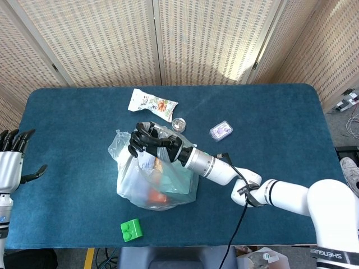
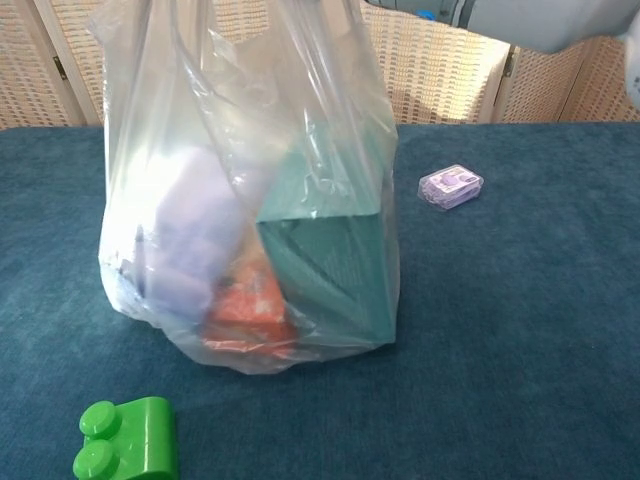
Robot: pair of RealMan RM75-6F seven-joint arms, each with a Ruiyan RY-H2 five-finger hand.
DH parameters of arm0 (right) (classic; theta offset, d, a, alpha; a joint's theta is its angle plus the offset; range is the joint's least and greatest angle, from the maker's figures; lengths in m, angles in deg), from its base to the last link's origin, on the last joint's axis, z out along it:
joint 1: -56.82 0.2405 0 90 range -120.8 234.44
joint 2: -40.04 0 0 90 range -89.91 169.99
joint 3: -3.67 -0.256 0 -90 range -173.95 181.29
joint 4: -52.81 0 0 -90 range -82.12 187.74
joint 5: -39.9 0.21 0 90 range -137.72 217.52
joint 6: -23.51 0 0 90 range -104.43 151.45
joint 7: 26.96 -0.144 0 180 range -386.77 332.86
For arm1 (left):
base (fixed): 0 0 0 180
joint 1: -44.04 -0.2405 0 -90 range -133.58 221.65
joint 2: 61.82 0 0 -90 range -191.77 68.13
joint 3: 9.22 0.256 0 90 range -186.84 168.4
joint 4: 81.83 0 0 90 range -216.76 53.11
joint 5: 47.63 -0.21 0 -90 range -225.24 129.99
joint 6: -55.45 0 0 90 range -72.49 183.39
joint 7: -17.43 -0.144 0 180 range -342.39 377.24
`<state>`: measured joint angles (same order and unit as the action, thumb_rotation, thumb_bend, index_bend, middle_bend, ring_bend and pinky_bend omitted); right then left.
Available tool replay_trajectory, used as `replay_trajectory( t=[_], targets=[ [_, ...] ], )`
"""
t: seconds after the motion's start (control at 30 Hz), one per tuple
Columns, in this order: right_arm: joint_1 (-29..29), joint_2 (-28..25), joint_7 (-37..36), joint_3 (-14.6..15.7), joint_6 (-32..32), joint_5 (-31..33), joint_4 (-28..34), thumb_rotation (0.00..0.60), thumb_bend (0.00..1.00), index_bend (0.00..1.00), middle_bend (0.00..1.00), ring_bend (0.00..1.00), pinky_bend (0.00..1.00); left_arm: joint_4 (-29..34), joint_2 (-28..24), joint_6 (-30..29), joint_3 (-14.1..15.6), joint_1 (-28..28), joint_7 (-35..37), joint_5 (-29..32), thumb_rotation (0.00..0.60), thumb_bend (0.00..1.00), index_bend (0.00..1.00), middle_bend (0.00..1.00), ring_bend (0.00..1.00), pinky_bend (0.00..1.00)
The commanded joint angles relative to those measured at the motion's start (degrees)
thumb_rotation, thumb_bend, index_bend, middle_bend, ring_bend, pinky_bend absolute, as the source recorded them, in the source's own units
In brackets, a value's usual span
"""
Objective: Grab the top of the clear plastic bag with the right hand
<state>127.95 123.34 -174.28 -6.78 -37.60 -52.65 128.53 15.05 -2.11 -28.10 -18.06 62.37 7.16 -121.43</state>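
The clear plastic bag point(image 1: 157, 182) point(image 2: 260, 200) hangs in the middle of the blue table, its top bunched upward. Inside it show a teal box point(image 2: 330, 270), an orange packet point(image 2: 245, 310) and a pale purple item point(image 2: 195, 250). My right hand point(image 1: 150, 143) grips the gathered top of the bag; in the chest view only a sliver of the right arm point(image 2: 560, 15) shows at the upper edge. My left hand point(image 1: 12, 159) is at the far left edge of the head view, fingers spread, holding nothing.
A green block point(image 1: 131, 230) point(image 2: 125, 438) lies near the table's front edge. Behind the bag lie a snack packet point(image 1: 151, 104), a small round jar point(image 1: 179, 124) and a small purple case point(image 1: 221, 130) point(image 2: 451, 186). Wicker screens stand behind the table.
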Motion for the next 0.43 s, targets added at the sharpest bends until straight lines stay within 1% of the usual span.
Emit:
replay_trajectory(
  t=[0.03,0.17,0.43],
  targets=[
    [0.13,-0.99,0.03,-0.54,-0.21,-0.23,0.64,0.600,0.29,0.77,0.76,0.65,0.62,-0.14,0.28,0.29,0.41,-0.77,0.33,0.53,0.600,0.16,0.11,0.17,0.08,0.03],
    [0.35,-2.60,-0.14,-1.46,-0.66,-0.42,1.72,0.600,0.30,0.77,0.76,0.65,0.62,-0.35,0.89,-0.25,0.89,-1.88,1.01,0.09,0.600,0.16,0.11,0.17,0.08,0.03],
    [0.97,-5.94,0.57,-4.41,-0.81,0.80,4.38,0.600,0.30,0.77,0.77,0.66,0.63,0.12,1.75,-1.52,1.95,-3.77,0.62,-1.61,0.600,0.16,0.11,0.17,0.08,0.03]
  ],
)
